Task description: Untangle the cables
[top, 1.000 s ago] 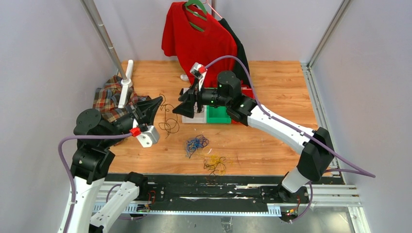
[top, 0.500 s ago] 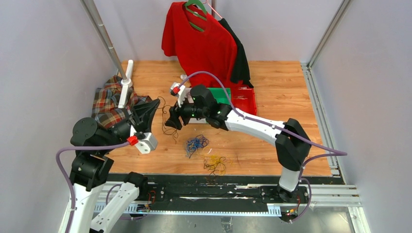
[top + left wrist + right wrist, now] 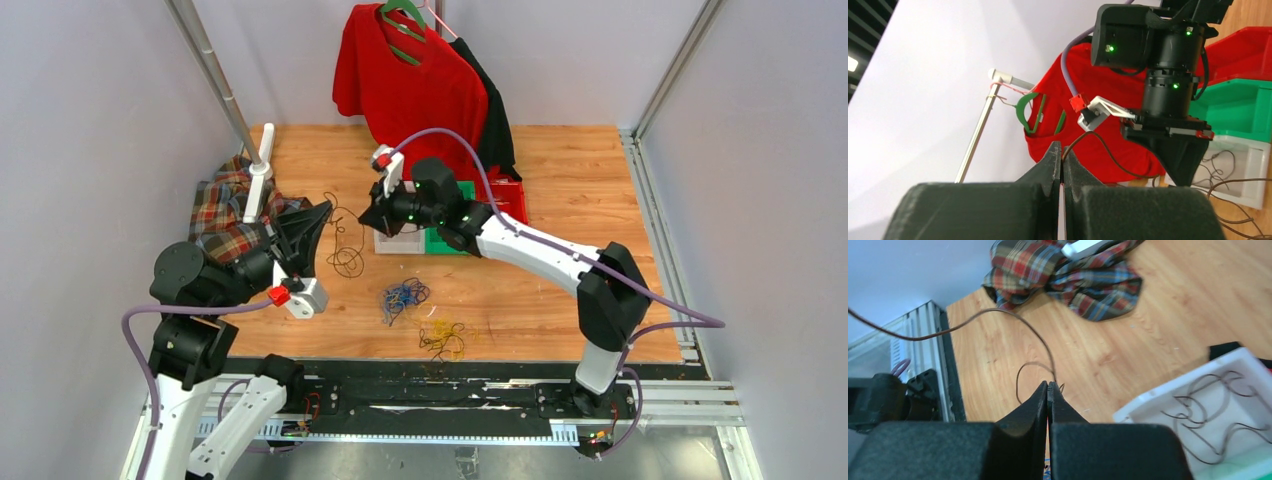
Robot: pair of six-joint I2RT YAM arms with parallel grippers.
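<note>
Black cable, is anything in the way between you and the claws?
No. The left claw and right claw are both shut on the black cable. The stretch between them runs through open air, and nothing visible blocks it.

**Figure: the work cell from above, a wooden table [image 3: 560, 290] enclosed by plain pale-grey walls [image 3: 90, 120].**
From my remote station I see the table's grain running left to right under soft, even light. A metal pole [image 3: 213, 75] rises at the rear left, an aluminium rail [image 3: 648, 210] borders the right side, and a black strip [image 3: 520, 367] lines the near edge. The left wrist view shows a bright ceiling lamp [image 3: 852, 64] beside dark slats [image 3: 870, 15].
</note>
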